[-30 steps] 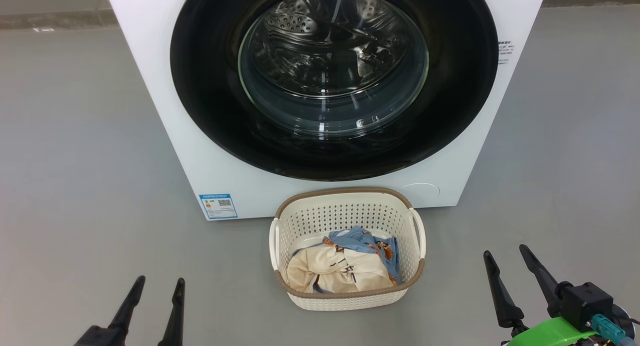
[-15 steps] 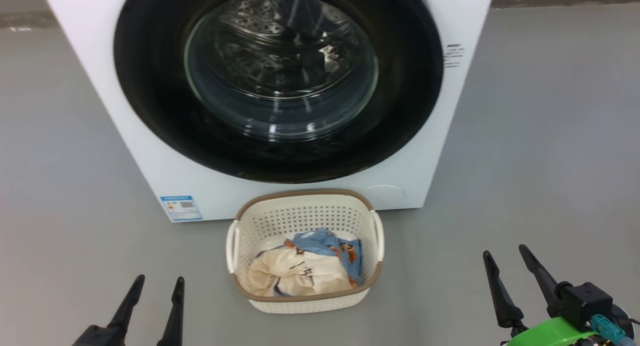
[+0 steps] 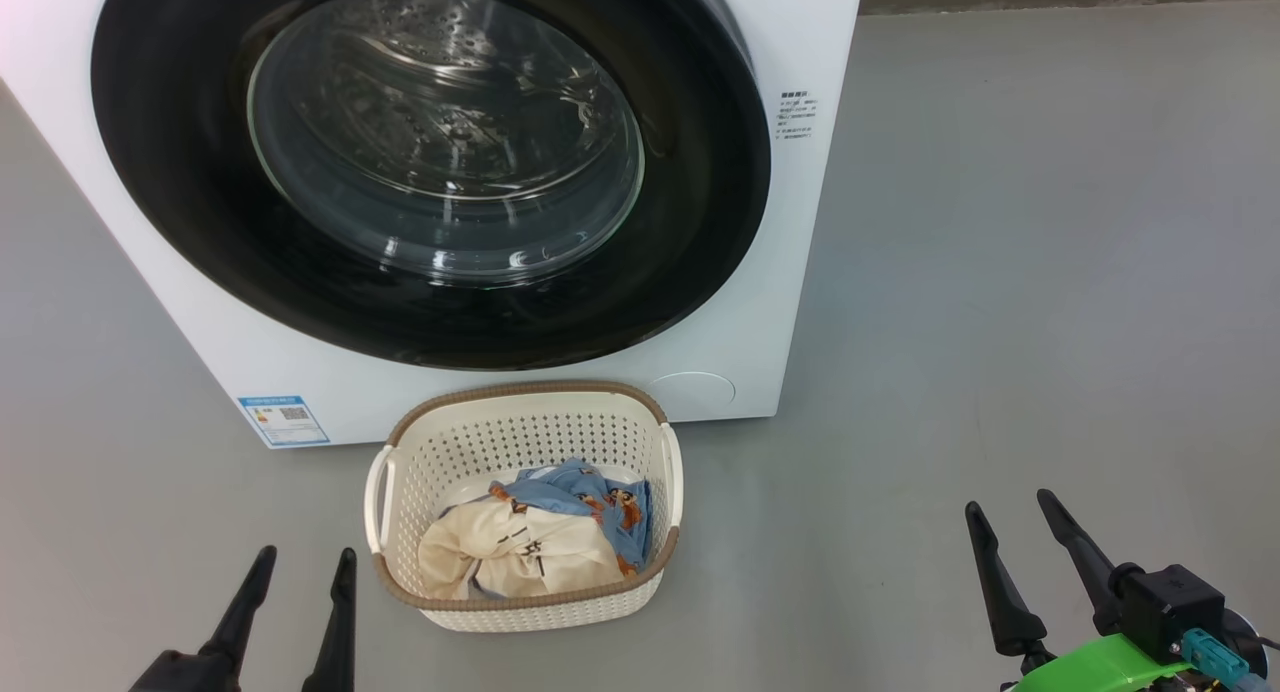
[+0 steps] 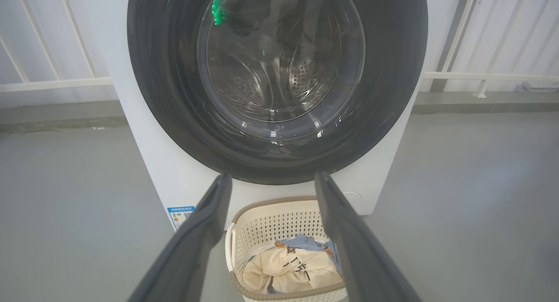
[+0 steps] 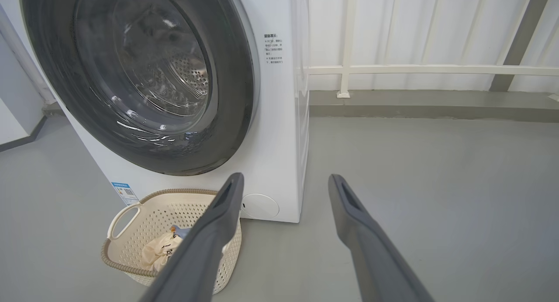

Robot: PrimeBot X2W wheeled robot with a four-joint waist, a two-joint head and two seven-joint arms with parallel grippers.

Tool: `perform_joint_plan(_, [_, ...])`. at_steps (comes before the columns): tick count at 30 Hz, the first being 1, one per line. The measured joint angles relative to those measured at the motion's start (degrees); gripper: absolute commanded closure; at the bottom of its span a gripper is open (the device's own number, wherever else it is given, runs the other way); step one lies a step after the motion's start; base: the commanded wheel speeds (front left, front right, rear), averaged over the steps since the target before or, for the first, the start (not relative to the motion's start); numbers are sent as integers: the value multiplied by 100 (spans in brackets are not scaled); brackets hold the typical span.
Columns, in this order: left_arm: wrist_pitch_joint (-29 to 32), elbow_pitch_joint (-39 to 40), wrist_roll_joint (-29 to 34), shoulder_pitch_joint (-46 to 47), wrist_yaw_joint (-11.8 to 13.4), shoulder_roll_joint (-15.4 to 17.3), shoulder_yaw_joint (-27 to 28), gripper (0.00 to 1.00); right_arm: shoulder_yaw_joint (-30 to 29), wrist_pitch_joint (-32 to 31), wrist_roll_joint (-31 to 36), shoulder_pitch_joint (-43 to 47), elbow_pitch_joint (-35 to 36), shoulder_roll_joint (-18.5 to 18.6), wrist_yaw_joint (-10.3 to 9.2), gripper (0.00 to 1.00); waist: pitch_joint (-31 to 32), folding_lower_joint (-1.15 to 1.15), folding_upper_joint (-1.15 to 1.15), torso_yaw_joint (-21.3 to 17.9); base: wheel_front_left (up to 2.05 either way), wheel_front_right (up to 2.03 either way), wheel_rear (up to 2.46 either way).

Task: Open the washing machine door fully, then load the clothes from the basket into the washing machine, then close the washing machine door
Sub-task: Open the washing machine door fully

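While the washing machine door (image 3: 440, 132) sits closed, you hold left gripper (image 3: 306, 553) and right gripper (image 3: 1008, 502) empty, fingers apart, flanking the basket (image 3: 520, 390) holding clothes (image 3: 530, 547).

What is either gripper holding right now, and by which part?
Nothing is held. The left gripper and the right gripper are both open and empty; the clothes lie in the basket and the washing machine door is closed.

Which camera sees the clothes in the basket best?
The head view: it looks down into the basket, so both the cream and the blue clothes show. The left wrist view sees them too, near its bottom edge. In the right wrist view a dark finger hides most of them.
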State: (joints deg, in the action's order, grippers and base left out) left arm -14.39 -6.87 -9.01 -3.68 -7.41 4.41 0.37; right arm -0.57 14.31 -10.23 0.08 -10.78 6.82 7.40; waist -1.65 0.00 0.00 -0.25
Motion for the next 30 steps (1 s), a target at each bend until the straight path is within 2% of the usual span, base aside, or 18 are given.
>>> perform_joint_plan(24, [0, -15, -42, 0, 1, -3, 4, 0, 23, 0, 0, -1, 46, -14, 0, 0, 32, 0, 0, 23, 0, 0, -1])
perform_joint_plan(25, [0, -18, -42, 0, 1, -3, 4, 0, 13, 0, 0, -1, 48, -14, 0, 16, 34, 0, 0, 25, 0, 0, 0])
perform_joint_plan(26, [0, -19, -43, 0, 0, -3, 4, 0, 1, 0, 0, -1, 48, -14, 0, 52, 35, 0, 0, 29, 0, 0, 0])
perform_joint_plan(27, [0, -19, -43, 0, 0, -4, 4, 0, -8, 0, 0, -1, 48, -14, 0, 73, 36, 0, 0, 33, 0, 0, 0])
perform_joint_plan(28, [0, -19, -46, 0, 0, -4, 4, 0, -15, 0, 2, -1, 48, -14, 0, 100, 37, 0, 0, 36, 0, 0, 0])
perform_joint_plan(30, [0, -19, -51, 0, 1, -7, 3, 0, -23, 0, 8, -1, 54, -15, 0, 100, 39, 0, 0, 43, 0, 0, 0])
